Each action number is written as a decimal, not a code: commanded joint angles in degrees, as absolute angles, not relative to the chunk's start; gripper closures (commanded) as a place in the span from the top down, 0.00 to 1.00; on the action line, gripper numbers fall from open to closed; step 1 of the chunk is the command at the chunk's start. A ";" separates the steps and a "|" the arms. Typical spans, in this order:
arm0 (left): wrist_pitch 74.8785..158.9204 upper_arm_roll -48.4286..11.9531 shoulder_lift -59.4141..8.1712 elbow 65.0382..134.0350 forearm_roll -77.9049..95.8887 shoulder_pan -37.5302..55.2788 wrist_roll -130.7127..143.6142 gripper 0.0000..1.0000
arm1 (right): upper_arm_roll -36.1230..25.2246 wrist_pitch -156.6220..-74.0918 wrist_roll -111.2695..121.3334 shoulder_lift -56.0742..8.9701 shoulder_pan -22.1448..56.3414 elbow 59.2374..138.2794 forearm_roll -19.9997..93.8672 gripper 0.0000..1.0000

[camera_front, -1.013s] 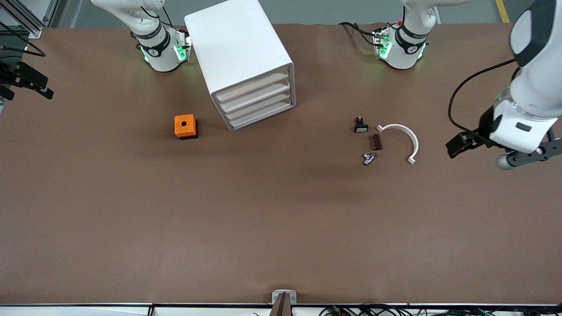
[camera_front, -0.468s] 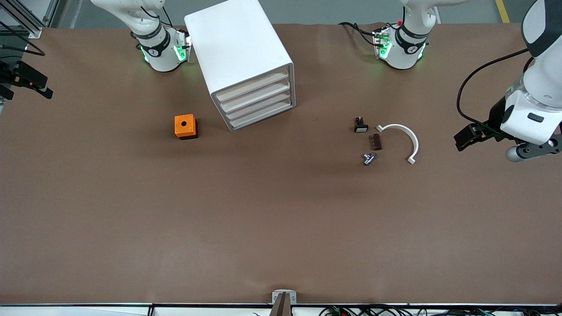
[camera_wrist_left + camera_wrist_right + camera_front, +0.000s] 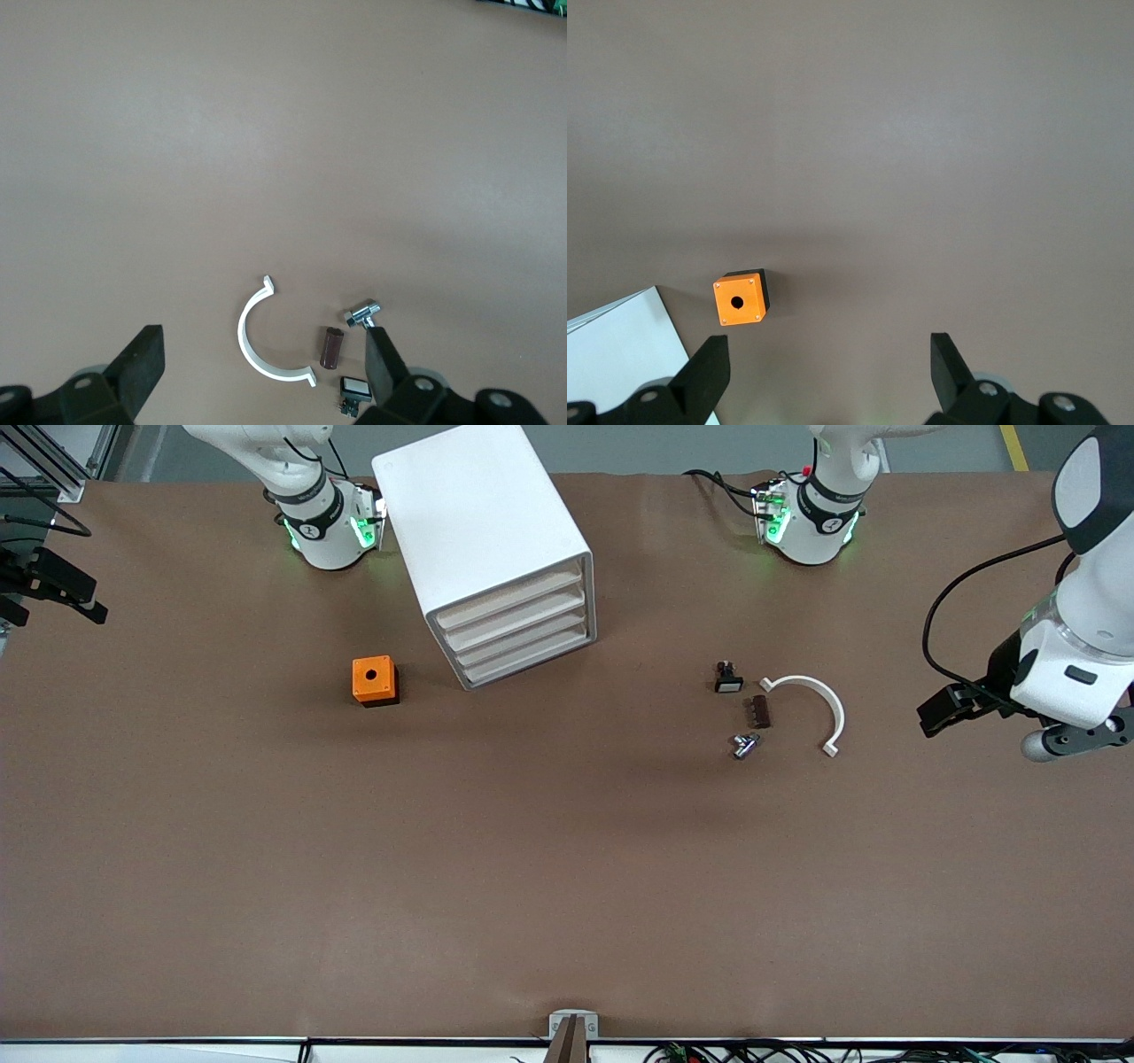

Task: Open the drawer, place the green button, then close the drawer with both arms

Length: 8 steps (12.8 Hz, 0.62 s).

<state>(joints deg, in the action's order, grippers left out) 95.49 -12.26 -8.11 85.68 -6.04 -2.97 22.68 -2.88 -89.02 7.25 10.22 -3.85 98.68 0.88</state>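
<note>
Drawer (image 3: 518,627) shut in white cabinet (image 3: 483,531) between both arm bases, left gripper (image 3: 261,376) fingers spread wide, high over bare table at left arm's end, right gripper (image 3: 828,372) likewise spread, high over bare table at right arm's end.

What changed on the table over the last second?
Only the left arm moved: it drew back toward its own end of the table, away from the small parts, its open left gripper holding nothing. The cabinet, orange box, white curved clip and small parts stayed put, drawers shut.
</note>
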 commanded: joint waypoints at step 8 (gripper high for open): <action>91.05 -11.52 0.24 89.71 -3.52 -5.01 6.51 1.00 | -2.55 -90.09 7.82 11.87 -4.31 100.20 1.49 1.00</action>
<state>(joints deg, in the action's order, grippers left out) 91.48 -12.13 -4.48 85.37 -5.12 -4.47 10.50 -2.86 -89.17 7.25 10.22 -3.85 98.68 0.90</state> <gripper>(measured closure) 0.000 0.000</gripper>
